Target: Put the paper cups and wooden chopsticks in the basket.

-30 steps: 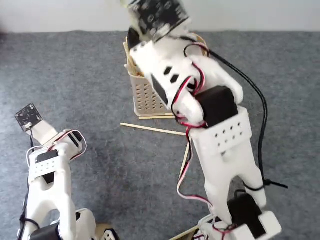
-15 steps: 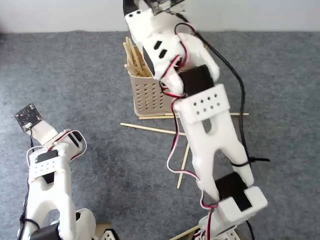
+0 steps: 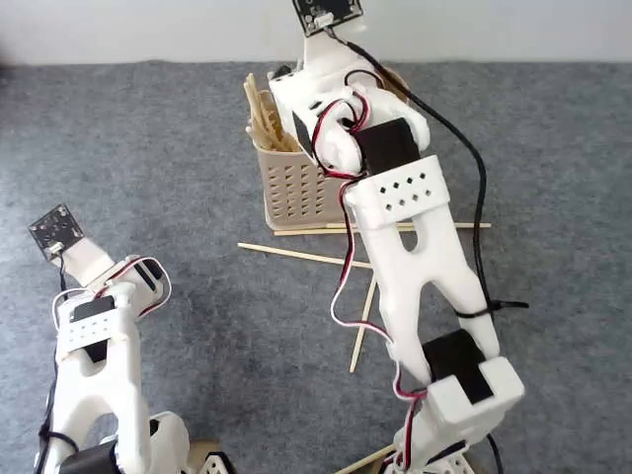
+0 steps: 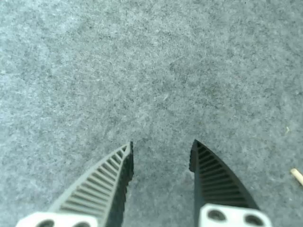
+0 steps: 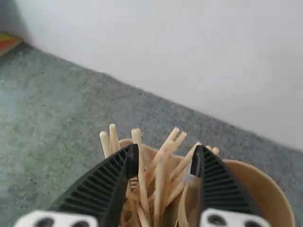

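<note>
While the right claw (image 5: 164, 149) is hanging half open above the basket (image 3: 296, 193), it is gripping nothing. Its jaws are framing a bundle of upright chopsticks (image 5: 156, 165), and a paper cup (image 5: 258, 187) is showing its rim just beside them. Basket is sitting at upper centre of the high view, on grey carpet (image 3: 178, 148). Loose chopsticks (image 3: 301, 255) are lying on the carpet just below it, mid-frame. Left claw (image 4: 162, 144) is hovering open and empty over carpet; left arm (image 3: 94, 346) is occupying the lower left.
</note>
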Robot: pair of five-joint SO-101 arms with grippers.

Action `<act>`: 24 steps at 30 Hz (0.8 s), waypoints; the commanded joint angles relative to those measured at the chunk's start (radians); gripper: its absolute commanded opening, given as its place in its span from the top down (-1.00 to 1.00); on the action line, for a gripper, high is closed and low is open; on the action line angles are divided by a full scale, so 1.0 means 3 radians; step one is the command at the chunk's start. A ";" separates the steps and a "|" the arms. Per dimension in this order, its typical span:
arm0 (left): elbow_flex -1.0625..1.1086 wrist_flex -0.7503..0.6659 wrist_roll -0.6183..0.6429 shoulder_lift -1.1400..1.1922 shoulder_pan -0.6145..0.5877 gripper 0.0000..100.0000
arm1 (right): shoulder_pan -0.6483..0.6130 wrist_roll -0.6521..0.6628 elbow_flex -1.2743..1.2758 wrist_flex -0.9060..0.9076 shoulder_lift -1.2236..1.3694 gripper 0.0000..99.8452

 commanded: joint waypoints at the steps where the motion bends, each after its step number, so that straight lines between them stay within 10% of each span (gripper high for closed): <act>1: -0.0084 -0.0061 -0.0036 -0.0092 0.0010 0.62 | 0.0028 -0.0102 -0.0184 0.0069 -0.0437 0.58; 16: -0.0084 -0.0061 -0.0036 -0.0092 0.0005 0.62 | -0.0069 0.0261 -0.0179 0.2437 -0.0729 0.58; 24: -0.0084 -0.0061 -0.0036 -0.0092 0.0005 0.62 | 0.0023 0.0716 0.0609 0.2524 -0.0903 0.58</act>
